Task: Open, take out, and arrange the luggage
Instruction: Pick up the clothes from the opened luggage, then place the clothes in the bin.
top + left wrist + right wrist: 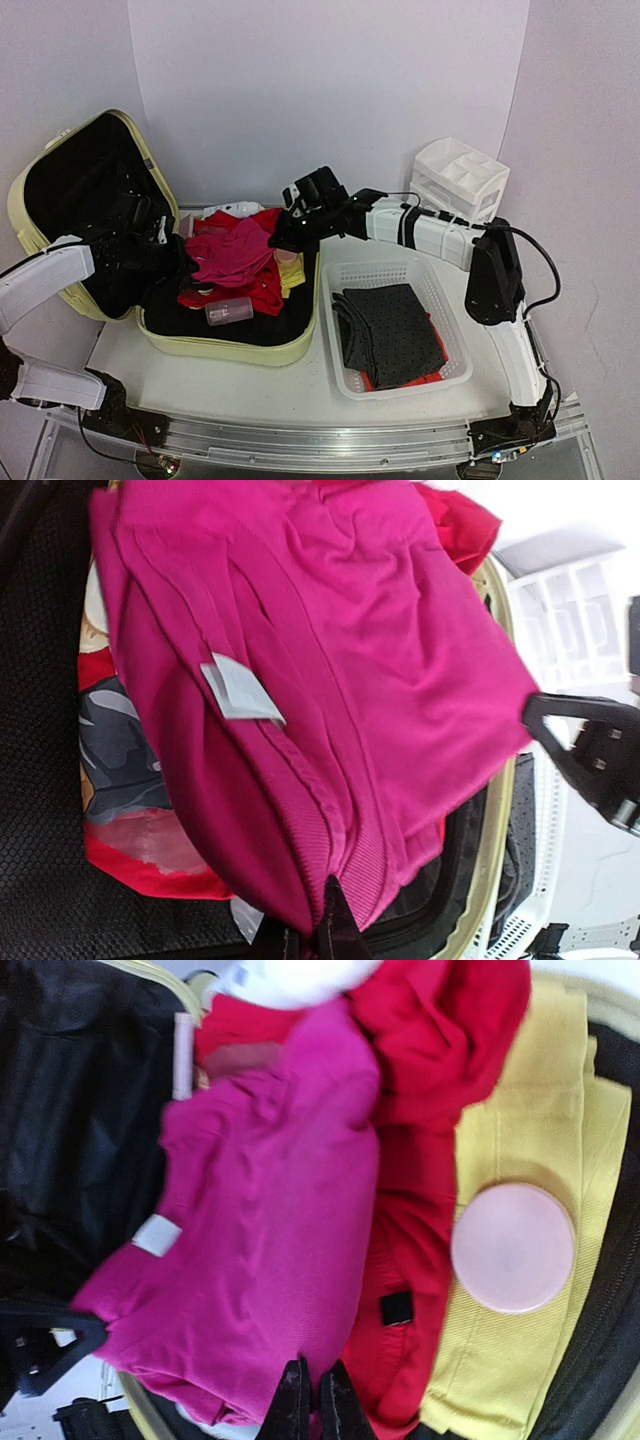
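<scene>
No legible text anywhere.

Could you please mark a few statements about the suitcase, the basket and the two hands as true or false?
1. The suitcase lies open with its lid propped up on the left. True.
2. The left hand and the right hand are each shut on an edge of the magenta garment. True.
3. The white mesh basket is empty. False: it holds a folded dark dotted garment with something red under it.
4. The drawer organizer stands inside the suitcase. False: it stands on the table at the back right, behind the basket.
5. A yellow garment lies in the suitcase beside red clothing. True.
</scene>
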Action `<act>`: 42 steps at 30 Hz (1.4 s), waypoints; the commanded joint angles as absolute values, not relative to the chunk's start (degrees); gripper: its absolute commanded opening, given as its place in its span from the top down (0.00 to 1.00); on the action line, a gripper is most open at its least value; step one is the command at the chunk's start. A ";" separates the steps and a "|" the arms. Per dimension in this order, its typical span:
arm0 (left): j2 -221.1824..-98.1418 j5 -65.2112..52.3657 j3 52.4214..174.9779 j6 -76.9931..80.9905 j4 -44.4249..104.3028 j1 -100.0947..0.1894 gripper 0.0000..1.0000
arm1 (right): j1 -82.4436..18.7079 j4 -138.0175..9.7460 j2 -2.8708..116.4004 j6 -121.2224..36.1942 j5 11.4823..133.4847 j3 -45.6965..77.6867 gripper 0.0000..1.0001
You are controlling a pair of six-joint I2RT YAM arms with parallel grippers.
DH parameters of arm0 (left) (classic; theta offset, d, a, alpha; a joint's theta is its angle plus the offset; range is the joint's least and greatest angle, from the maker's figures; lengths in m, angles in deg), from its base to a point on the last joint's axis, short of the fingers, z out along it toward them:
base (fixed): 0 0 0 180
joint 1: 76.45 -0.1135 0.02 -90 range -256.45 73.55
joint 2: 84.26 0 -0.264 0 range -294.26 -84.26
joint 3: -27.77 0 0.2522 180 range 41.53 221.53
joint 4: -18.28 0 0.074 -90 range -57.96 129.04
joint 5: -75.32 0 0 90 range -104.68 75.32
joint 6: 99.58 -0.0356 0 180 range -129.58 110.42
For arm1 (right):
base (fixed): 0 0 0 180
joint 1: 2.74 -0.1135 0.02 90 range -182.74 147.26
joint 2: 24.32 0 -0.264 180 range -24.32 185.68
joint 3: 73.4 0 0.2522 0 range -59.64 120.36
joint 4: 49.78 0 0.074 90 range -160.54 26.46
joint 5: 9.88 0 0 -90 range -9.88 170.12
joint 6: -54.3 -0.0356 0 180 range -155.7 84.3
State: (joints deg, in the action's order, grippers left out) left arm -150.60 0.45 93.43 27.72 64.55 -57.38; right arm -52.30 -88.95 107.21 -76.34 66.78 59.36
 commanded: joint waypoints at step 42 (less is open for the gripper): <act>-174.47 6.98 119.85 32.28 49.72 -29.34 1.00 | -37.49 -101.88 65.20 -67.40 67.93 24.65 1.00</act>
